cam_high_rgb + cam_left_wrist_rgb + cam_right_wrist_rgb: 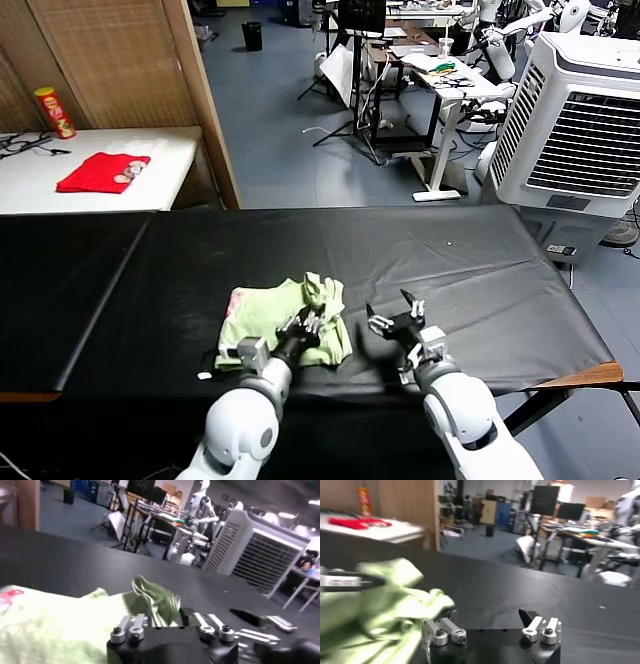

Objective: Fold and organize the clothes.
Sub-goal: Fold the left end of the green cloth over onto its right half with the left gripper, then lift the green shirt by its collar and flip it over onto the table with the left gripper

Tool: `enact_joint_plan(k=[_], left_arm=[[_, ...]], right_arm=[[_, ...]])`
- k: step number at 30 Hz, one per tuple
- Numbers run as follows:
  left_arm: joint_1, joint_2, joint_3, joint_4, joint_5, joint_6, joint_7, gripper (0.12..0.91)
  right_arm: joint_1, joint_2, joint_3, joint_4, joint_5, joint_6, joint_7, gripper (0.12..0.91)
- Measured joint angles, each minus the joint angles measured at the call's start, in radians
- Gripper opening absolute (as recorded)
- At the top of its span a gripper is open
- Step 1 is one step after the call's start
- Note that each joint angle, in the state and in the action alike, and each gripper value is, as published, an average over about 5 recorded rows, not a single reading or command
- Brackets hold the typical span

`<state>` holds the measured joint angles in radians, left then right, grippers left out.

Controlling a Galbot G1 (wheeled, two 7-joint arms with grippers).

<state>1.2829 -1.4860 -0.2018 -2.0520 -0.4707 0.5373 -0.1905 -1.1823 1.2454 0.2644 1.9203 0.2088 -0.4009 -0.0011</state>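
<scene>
From the head view, the pale lime-green short-sleeved T-shirt of thin soft fabric (pixel 285 322) lay bunched on the black cloth-covered table (pixel 480 270), a little toward seven o'clock of the table's middle and near the front edge. The left gripper (pixel 303 326) sat over the shirt's three-o'clock edge, and whether its fingers pinched any cloth could not be told from here. The right gripper (pixel 397 312) hovered just beside the shirt at its three o'clock, fingers spread wide and holding nothing. Far off at ten o'clock, a red garment (pixel 102 172) lay on a white side table (pixel 160 190) with a red cylindrical snack can (pixel 54 112) behind it; a white slatted air cooler (pixel 580 125) stood at two o'clock.

In the left wrist view, the shirt (pixel 60 625) spread under and ahead of the left gripper (pixel 170 622), with a raised fold of fabric (pixel 155 597) peaking between the fingers. The pinkish printed patch (pixel 9 597) showed at the left side of the cloth. Contact with that fold was hidden, so I cannot tell the grip.

In the right wrist view, the right gripper (pixel 490 625) stood released, with the crumpled shirt (pixel 385 610) touching or just beside one finger (pixel 440 630).

Judging by this, the step in hand was gathering an edge to fold. It would go best by pinching a single layer at the hem or sleeve, not the heaped fold, lifting only slightly, and carrying it across with both grippers level so the thin cloth lands flat rather than dragging.
</scene>
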Motion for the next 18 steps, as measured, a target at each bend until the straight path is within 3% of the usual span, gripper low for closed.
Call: enact_joint_plan(k=[4,9,13,18], left_arm=[[0.008,0.006,-0.028,-0.048,-0.04,0.0,-0.001,0.761],[0.03,0.061,-0.091,-0.067,0.008,-0.061,0.035,0.797],[0.053,0.11,-0.144,-0.042,0.047,-0.103,0.055,0.798],[0.079,0.134,-0.201,-0.011,0.05,-0.126,0.056,0.798]], right_arm=[[0.017,0.001,-0.018,0.016,0.065,-0.002,-0.018,0.798],[0.051,0.009,-0.054,0.002,0.055,-0.008,-0.028,0.798],[0.086,0.023,-0.092,-0.045,-0.032,-0.019,-0.026,0.798],[0.096,0.029,-0.117,-0.092,-0.219,0.008,-0.012,0.798]])
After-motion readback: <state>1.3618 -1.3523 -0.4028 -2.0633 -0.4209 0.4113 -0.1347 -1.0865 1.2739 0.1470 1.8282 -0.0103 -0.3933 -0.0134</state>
